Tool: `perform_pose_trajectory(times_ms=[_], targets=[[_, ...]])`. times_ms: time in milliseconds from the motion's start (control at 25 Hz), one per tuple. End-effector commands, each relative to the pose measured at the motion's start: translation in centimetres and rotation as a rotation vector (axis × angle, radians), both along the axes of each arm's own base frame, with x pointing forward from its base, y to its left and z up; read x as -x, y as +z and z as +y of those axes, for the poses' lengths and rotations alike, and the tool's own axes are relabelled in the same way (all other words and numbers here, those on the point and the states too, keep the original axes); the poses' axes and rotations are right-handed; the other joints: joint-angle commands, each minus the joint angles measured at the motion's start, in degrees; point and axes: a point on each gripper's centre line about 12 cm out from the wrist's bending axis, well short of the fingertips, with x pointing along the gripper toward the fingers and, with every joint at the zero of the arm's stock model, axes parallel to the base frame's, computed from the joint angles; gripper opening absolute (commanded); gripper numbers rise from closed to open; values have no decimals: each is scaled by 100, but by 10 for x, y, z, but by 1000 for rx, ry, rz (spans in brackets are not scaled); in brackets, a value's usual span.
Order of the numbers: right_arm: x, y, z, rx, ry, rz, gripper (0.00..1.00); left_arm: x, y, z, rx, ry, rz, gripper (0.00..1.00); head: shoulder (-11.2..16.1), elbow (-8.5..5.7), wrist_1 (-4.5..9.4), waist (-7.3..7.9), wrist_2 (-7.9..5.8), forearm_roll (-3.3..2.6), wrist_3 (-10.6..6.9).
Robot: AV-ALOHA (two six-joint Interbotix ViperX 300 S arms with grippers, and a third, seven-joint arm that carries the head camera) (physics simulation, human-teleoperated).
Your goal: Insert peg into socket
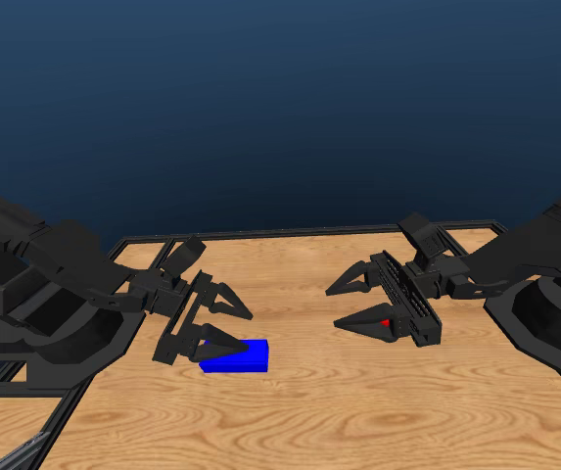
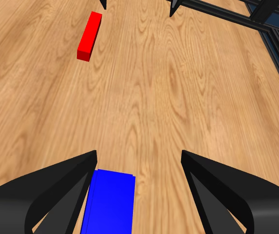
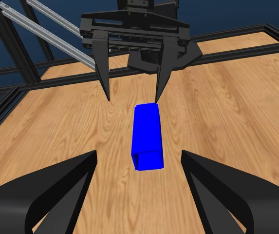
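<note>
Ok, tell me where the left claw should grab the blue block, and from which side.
Grip the blue block across its two long side walls, around the middle, coming down from above. It lies flat on the table, so only the top and sides are reachable, and its hollow end, facing the right claw, should stay clear. The left claw is open, with one jaw over the block.

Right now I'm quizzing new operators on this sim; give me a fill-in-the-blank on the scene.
1. The socket is colored ____.
2. The peg lies flat on the ____.
3. The left gripper has its jaws ____.
4. The right gripper holds ____.

Missing words: blue; table; open; nothing
</note>
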Motion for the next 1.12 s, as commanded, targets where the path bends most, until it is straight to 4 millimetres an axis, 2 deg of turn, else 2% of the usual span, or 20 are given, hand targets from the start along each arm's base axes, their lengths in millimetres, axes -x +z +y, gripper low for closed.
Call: perform_pose_trajectory(times_ms=[40,200,240,480,560,640,680,720,800,840,880,1040,1120], targets=[[-6,16,6,-3,14,-68,100,-1,0,-7,14,-29,80,100,40,-30,2,-66,18,-13,2],[0,19,10,2,22,-71,100,1,-20,-7,20,-19,147,100,74,-16,10,-111,11,-30,-74],[1,19,11,3,23,-68,100,0,-20,-7,27,-17,144,100,81,-16,11,-112,11,-31,-85],[12,20,19,-3,31,-65,100,4,-41,-1,13,7,201,100,152,-27,21,-67,16,-20,-161],[16,15,19,-7,26,-49,100,1,-43,-1,21,14,195,100,165,-27,16,-53,16,-17,-185],[19,13,19,-18,23,-39,100,6,-60,-1,14,16,249,100,169,-28,20,-36,11,-15,-214],[20,11,19,-22,18,-32,100,1,-59,-2,22,24,227,100,169,-32,20,-26,9,-13,-223],[22,9,19,-24,16,-28,100,6,-67,-2,19,23,260,100,170,-31,14,-19,9,-12,-231],[27,0,14,-31,-5,25,100,7,-69,-3,10,14,258,100,168,-31,10,2,-7,-10,-258],[32,-5,9,-38,-25,55,100,6,-73,-8,19,8,262,82,163,-30,15,14,-13,-9,-268],[36,-8,5,-37,-41,85,100,4,-70,-11,23,4,248,0,159,-28,8,26,-16,-7,-276],[62,-28,-17,-35,-119,226,100,8,-74,-13,29,5,253,0,142,-28,-8,29,-13,-9,-342],[72,-33,-24,-38,-145,276,100,10,-74,-13,29,5,255,0,138,-30,-29,2,-51,-28,-412]])
